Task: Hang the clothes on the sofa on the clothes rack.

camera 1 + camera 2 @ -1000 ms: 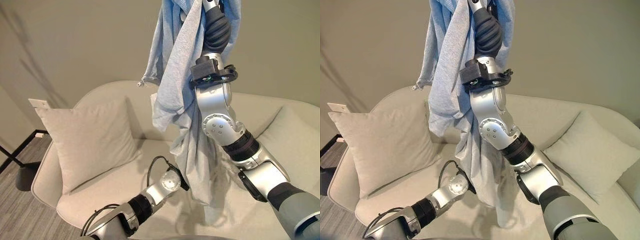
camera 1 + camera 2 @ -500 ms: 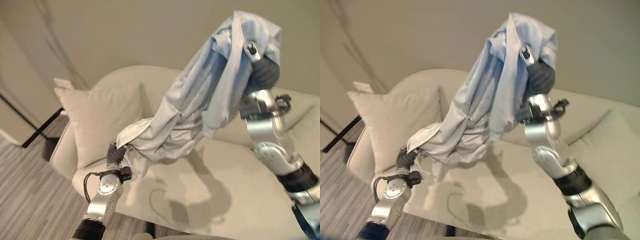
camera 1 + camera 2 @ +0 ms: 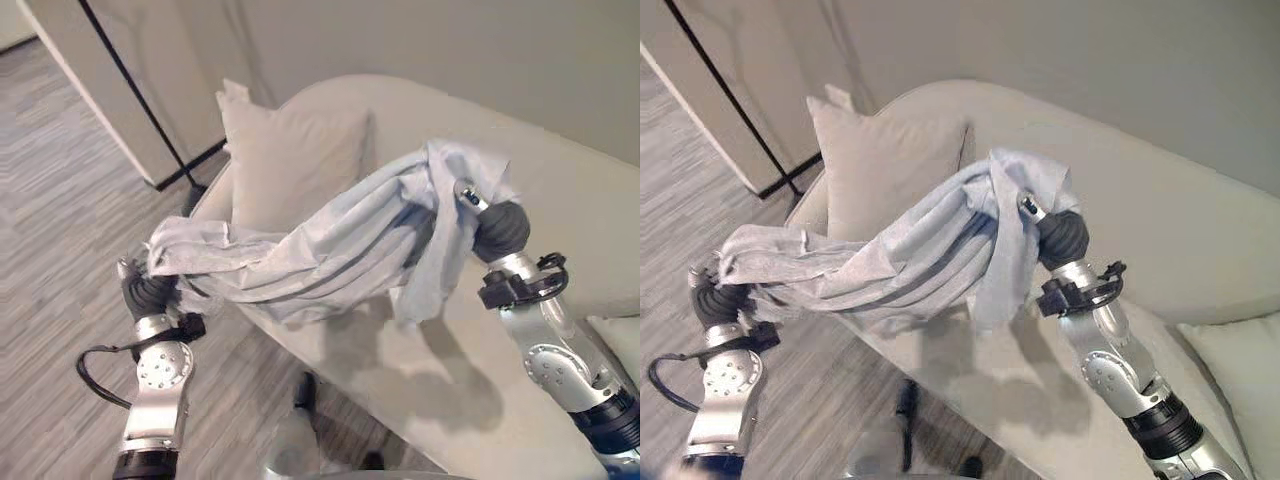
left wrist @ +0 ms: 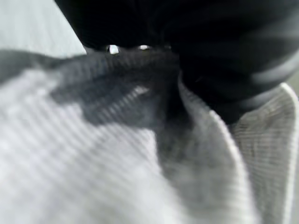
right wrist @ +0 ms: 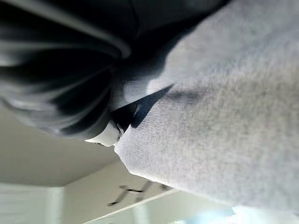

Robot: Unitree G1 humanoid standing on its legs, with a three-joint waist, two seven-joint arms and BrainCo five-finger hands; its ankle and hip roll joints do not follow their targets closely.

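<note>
A pale blue shirt (image 3: 320,250) hangs bunched and twisted like a loose rope, stretched in the air above the front edge of the sofa (image 3: 560,200). One end is draped over the right hand (image 3: 497,228), raised above the sofa seat; the other end wraps over the left hand (image 3: 148,292), held out past the sofa's front corner, over the grey plank floor (image 3: 60,180). The cloth covers the fingers of both hands, so I cannot tell how far either is closed on it. A loose fold sags below the shirt near the right hand. A pillow (image 3: 290,160) leans against the sofa's back, behind the shirt. Beyond the sofa's end, a thin black pole (image 3: 140,95) slants up from the floor.
</note>
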